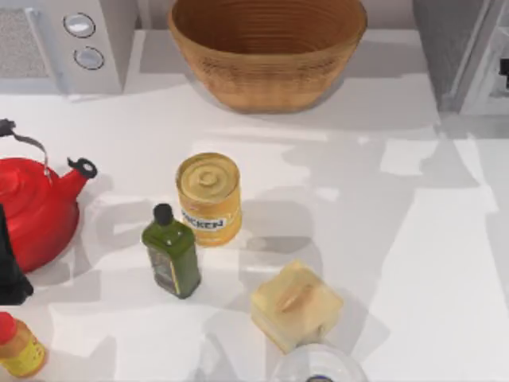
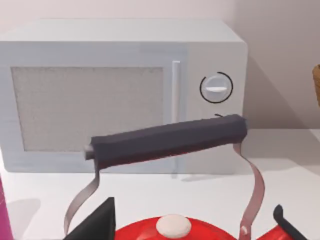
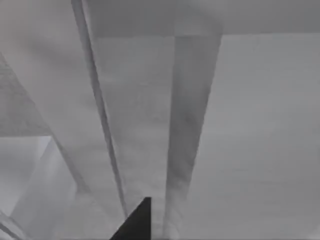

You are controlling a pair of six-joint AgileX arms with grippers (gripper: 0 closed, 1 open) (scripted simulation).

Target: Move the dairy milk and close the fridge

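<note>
Fridge (image 1: 461, 48) stands at the table's far right corner, its door ajar; the right gripper (image 1: 504, 73) is at its opening, and I cannot tell its grip. Wicker basket (image 1: 266, 48) at the far edge holds nothing. Left gripper (image 1: 12, 270) waits near the left edge by the red kettle (image 1: 36, 211).

A yellow can (image 1: 209, 197) is seen mid-bench (image 1: 413, 239). Just beside it stands a green bottle (image 1: 171, 252); a butter block (image 1: 296, 305) lies near it, a basket (image 1: 266, 49) behind it, a red kettle (image 1: 36, 207) and a microwave (image 1: 67, 40) farther off.
</note>
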